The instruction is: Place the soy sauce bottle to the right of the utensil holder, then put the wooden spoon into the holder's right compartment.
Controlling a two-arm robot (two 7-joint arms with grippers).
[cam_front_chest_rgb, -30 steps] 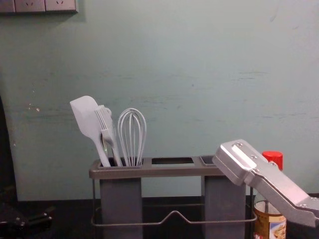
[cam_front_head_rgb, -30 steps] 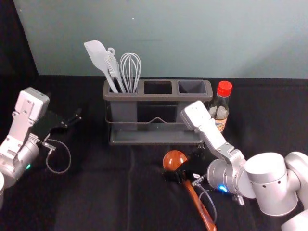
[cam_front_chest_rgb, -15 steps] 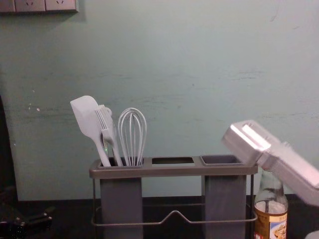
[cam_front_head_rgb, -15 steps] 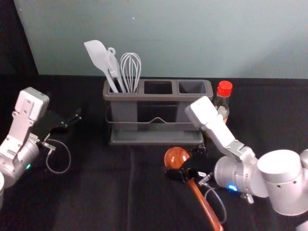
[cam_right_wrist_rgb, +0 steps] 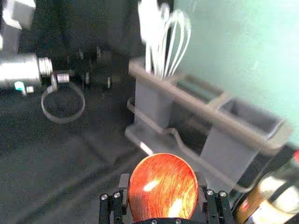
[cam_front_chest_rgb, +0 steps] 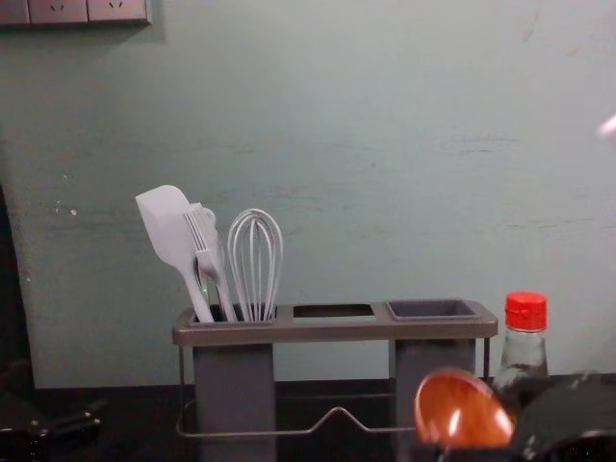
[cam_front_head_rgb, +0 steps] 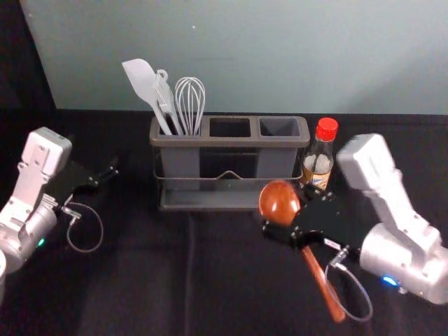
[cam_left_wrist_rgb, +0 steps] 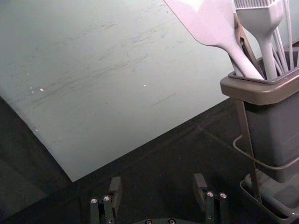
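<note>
My right gripper [cam_front_head_rgb: 290, 227] is shut on the wooden spoon [cam_front_head_rgb: 279, 202] just below its bowl, in front of the holder's right end, with the handle slanting down toward the near right. In the right wrist view, the spoon's bowl [cam_right_wrist_rgb: 163, 186] rises between the fingers of the right gripper [cam_right_wrist_rgb: 162, 200]. The soy sauce bottle [cam_front_head_rgb: 320, 157] stands upright beside the right end of the utensil holder [cam_front_head_rgb: 231, 141]. The holder's right compartment [cam_front_head_rgb: 278, 127] has nothing in it. My left gripper [cam_front_head_rgb: 112, 173] is parked at the left; in the left wrist view the left gripper [cam_left_wrist_rgb: 158, 193] is open.
A white spatula [cam_front_head_rgb: 142, 80], a whisk [cam_front_head_rgb: 190, 101] and another white utensil stand in the holder's left compartment. A pale green wall [cam_front_head_rgb: 280, 56] rises behind the black-covered table [cam_front_head_rgb: 140, 280].
The right gripper has moved right and up with the spoon, whose bowl has come into the chest view. The right arm has swung off the bottle. The left arm has not moved.
</note>
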